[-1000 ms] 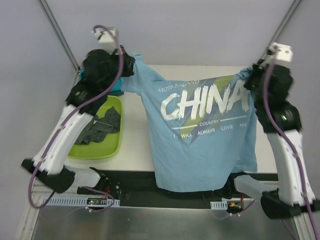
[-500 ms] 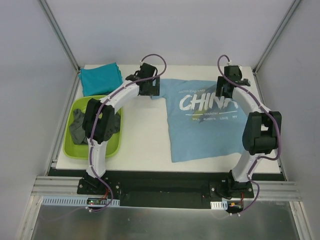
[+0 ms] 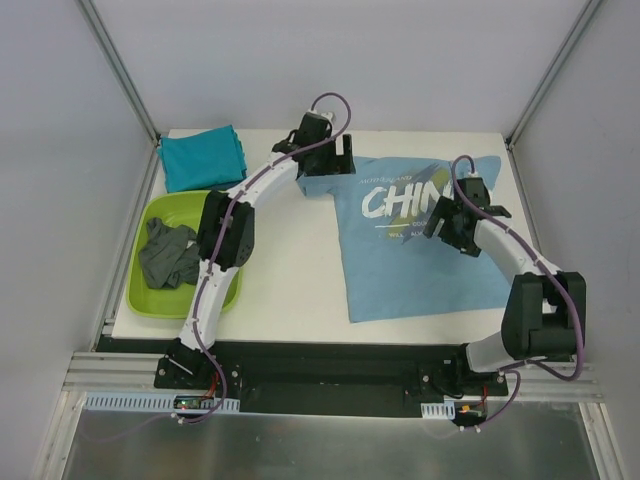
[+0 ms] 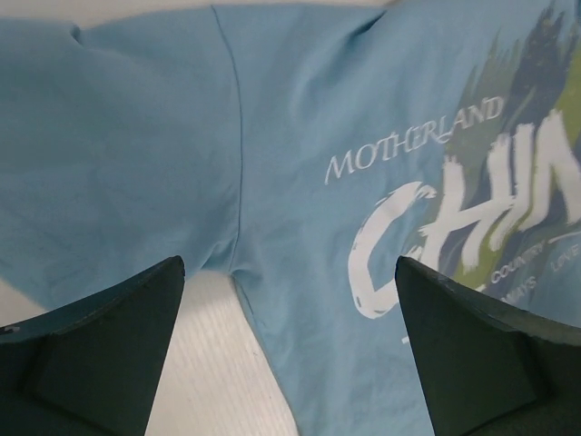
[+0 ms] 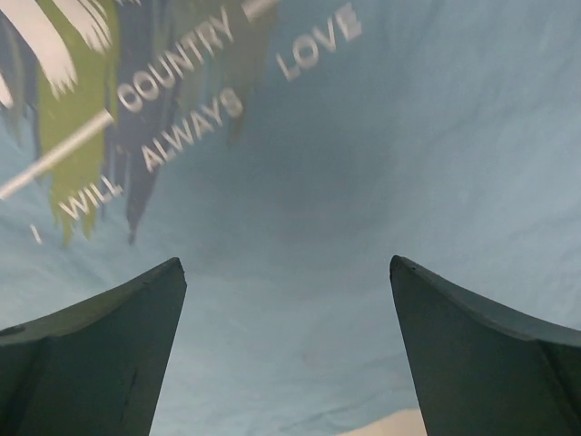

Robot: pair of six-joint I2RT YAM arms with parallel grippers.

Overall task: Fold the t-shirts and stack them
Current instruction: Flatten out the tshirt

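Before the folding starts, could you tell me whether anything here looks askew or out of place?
The light blue t-shirt lies flat but slightly skewed on the table. The dark grey t-shirt sits crumpled in the green tub, unlike the neatly folded teal t-shirt.

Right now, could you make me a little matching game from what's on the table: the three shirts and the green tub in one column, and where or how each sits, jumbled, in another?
Things
1. light blue cotton t-shirt with white and green lettering
2. teal cotton t-shirt
3. dark grey cotton t-shirt
4. lime-green plastic tub

Places or states
A. crumpled inside the tub
B. along the left edge of the table, holding one shirt
C. spread flat, print up, on the right half
D. folded at the far left corner

Pairs: 1-C, 2-D, 3-A, 4-B
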